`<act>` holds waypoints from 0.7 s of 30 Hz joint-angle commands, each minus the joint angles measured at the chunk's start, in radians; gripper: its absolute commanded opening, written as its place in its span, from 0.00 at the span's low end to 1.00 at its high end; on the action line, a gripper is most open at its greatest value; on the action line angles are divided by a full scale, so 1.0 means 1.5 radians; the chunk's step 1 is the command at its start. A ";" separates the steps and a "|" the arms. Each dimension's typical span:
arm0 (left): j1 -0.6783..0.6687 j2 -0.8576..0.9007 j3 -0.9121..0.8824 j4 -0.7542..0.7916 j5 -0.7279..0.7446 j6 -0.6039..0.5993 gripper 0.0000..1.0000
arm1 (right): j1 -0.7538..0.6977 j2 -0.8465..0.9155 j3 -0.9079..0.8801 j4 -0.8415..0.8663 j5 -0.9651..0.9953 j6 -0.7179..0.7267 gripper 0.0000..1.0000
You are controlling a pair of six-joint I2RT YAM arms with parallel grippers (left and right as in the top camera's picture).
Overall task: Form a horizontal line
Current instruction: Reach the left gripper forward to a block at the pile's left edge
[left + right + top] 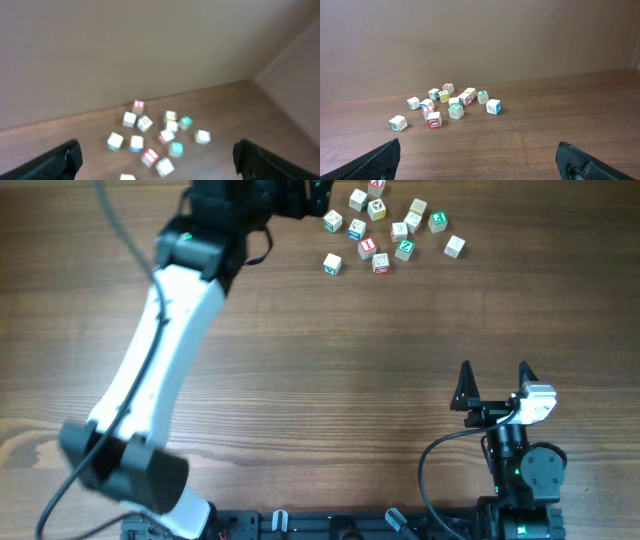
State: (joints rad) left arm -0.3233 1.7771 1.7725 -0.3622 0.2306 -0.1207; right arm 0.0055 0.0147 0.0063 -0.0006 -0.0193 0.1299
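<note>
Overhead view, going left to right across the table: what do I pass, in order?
left arm (white link) → scattered cluster of letter cubes → right gripper, open

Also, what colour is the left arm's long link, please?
The link is white; clearest overhead.

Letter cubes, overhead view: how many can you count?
14 letter cubes, one loose cluster at the top, right of centre; one is cut by the frame edge, so more may be hidden.
</note>
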 commanded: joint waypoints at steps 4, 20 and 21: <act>-0.028 0.175 0.011 0.086 -0.058 0.111 1.00 | -0.002 -0.005 -0.001 0.002 -0.008 0.003 1.00; -0.033 0.391 0.011 0.107 -0.058 0.111 0.89 | -0.002 -0.005 -0.001 0.002 -0.008 0.002 1.00; -0.035 0.394 0.010 0.104 -0.058 0.111 0.89 | -0.002 -0.005 -0.001 0.002 -0.009 0.003 1.00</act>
State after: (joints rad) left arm -0.3660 2.3528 1.7744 -0.1947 0.1528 0.0322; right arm 0.0055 0.0147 0.0063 -0.0006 -0.0193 0.1299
